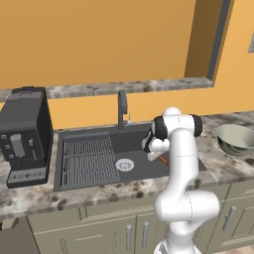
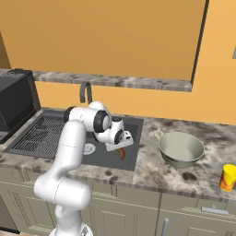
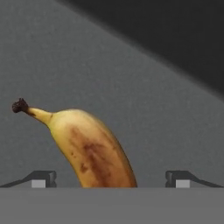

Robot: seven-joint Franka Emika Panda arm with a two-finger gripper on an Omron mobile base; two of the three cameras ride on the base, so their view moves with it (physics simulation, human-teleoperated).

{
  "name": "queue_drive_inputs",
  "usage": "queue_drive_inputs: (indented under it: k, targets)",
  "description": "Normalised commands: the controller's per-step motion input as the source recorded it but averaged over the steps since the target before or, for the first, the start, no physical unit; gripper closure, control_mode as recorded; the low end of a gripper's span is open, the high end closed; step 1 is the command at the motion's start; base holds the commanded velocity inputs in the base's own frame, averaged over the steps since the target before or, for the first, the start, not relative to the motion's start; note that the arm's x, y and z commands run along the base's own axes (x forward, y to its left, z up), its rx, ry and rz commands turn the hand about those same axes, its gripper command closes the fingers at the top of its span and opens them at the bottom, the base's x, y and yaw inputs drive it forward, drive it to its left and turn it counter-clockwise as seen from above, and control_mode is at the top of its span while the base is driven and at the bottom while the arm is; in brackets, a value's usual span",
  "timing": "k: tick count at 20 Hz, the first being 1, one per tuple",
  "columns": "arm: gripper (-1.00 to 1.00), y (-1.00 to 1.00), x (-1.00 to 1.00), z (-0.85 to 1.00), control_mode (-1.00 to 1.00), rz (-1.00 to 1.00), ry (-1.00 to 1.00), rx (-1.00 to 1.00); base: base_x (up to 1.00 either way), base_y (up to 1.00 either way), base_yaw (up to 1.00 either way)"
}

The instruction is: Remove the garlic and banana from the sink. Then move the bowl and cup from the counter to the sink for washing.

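gripper [image 3: 109,177]: jaws spread wide, one fingertip [image 3: 43,178] on each side of the banana, not touching it; nothing held
banana [image 3: 89,151]: lying on the sink floor, dark stem end toward 10 o'clock in the hand view, brown bruising along its middle; an orange sliver [image 2: 120,153] shows just under the hand in the right base view
sink [image 1: 134,141]: dark basin set into the worktop [image 2: 152,173], ribbed rack [image 1: 88,158] at its left, round drain [image 1: 124,164] in the middle, faucet [image 1: 121,109] at 12 o'clock
bowl [image 2: 180,149]: on the worktop at 3 o'clock of the sink
cup [image 2: 228,177]: on the worktop, beyond the bowl, near the front edge
coffee machine [image 1: 25,134]: at 9 o'clock of the sink
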Motion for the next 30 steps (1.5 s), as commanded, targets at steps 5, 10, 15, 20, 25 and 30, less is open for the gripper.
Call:
queue_drive_inputs:
  k: [5,10,15,20,25,30]
  targets:
    - [1.00,0.00,0.00,-0.14,-1.00,0.00,0.00,0.00,0.00,0.00,0.00]
    - [1.00,0.00,0.00,-0.12,-1.00,0.00,0.00,0.00,0.00,0.00,0.00]
    - [1.00,-0.01,-0.01,-0.05,-1.00,0.00,0.00,0.00,0.00,0.00,0.00]
    - [1.00,-0.08,-0.05,0.07,-1.00,0.00,0.01,0.00,0.00,0.00,0.00]
    - [1.00,-0.09,-0.12,0.22,-1.00,0.00,0.07,0.00,0.00,0.00,0.00]
    - [1.00,-0.05,-0.11,0.32,-1.00,0.00,0.15,0.00,0.00,0.00,0.00]
